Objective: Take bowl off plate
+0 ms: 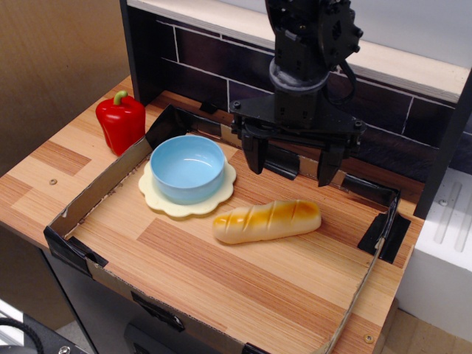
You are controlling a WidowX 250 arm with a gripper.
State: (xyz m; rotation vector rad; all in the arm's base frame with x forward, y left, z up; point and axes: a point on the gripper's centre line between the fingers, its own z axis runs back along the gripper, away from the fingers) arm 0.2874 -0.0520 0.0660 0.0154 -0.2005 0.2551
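The light-blue glossy bowl (pixel 188 168) sits upright on the pale cream scalloped plate (pixel 214 205) at the left middle of the wooden tabletop. My black gripper (pixel 292 164) hangs above the table to the right of the bowl, behind the bread loaf. Its two fingers point down and stand wide apart, holding nothing. It is apart from the bowl and the plate.
A glossy yellow-brown bread loaf (pixel 268 220) lies in front of the gripper, right of the plate. A red bell pepper (pixel 121 120) stands outside the low cardboard wall (pixel 96 199) at the left. A dark tiled back wall (pixel 206 66) rises behind.
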